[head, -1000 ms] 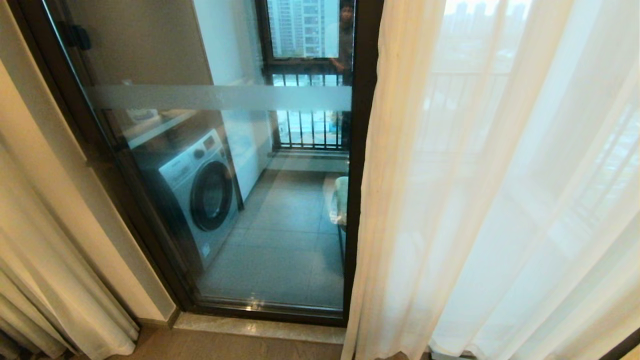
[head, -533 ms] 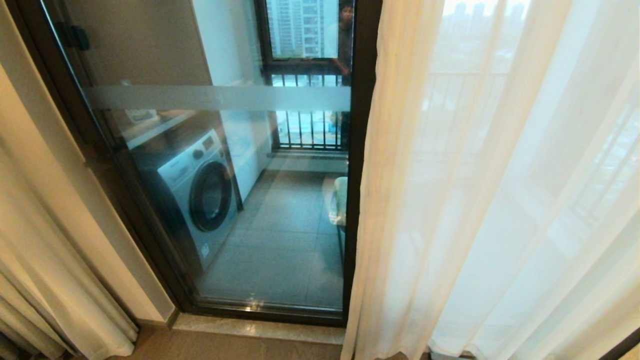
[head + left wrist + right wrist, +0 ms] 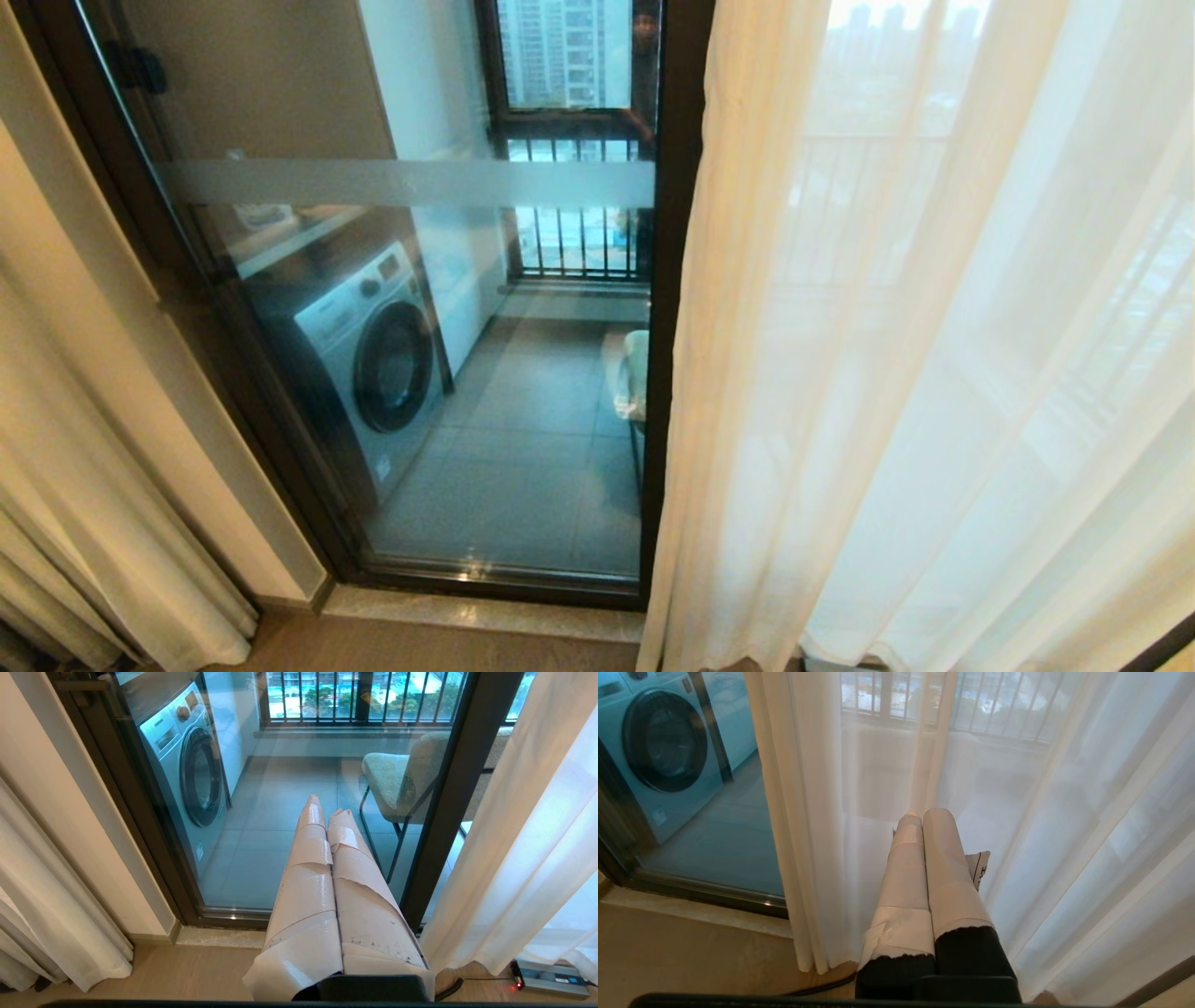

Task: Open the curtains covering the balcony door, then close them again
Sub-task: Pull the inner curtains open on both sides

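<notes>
Left pincer (image 3: 327, 812) closed, level toward balcony door (image 3: 280, 788), right pincer (image 3: 924, 816) closed

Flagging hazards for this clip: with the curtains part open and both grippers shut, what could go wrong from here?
1. The sheer curtain is thin and loose; the shut right gripper could slide off it, or snag and tug it.
2. A cable and a small box lie on the floor at the sheer's hem; dragged fabric may catch them.
3. The left gripper points at the balcony door; a forward reach could hit the glass.
</notes>
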Robot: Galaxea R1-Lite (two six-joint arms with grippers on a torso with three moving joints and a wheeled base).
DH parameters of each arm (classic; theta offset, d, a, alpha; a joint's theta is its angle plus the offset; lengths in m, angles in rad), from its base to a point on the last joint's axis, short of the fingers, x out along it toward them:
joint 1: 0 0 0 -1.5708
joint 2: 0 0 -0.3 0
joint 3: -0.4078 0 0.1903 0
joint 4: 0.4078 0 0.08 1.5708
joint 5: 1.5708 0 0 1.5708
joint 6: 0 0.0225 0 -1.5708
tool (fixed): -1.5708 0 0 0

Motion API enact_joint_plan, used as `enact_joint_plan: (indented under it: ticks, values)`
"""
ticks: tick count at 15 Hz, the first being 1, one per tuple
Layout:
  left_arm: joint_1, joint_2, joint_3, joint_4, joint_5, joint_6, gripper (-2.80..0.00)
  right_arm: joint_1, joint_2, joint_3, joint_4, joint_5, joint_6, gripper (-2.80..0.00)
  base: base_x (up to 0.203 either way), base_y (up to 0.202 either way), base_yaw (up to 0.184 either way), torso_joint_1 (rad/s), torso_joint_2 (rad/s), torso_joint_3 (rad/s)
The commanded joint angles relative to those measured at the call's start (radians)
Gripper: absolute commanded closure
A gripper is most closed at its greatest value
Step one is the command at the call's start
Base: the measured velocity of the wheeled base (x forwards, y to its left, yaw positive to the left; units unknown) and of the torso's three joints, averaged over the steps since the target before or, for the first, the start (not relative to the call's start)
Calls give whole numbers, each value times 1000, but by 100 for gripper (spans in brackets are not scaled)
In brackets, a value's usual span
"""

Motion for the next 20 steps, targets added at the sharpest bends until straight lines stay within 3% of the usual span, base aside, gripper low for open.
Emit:
enact_joint_plan:
  ticks: [1, 5, 10, 14, 20]
  values:
    - [0, 0, 0, 0, 0, 1, 0, 2, 1, -5, 7, 2, -17, 0, 0, 0, 0, 0, 0, 0]
    - [0, 0, 0, 0, 0, 1, 0, 3, 48, -120, 71, 53, -29, 0, 0, 0, 0, 0, 0, 0]
    - [0, 0, 0, 0, 0, 0, 0, 34, 334, -314, 86, 86, -61, 0, 0, 0, 0, 0, 0, 0]
    - [0, 0, 0, 0, 0, 1, 0, 86, 658, -482, -27, 162, -87, 0, 0, 0, 0, 0, 0, 0]
    - [0, 0, 0, 0, 0, 0, 0, 165, 1165, -837, -300, 193, -69, 0, 0, 0, 0, 0, 0, 0]
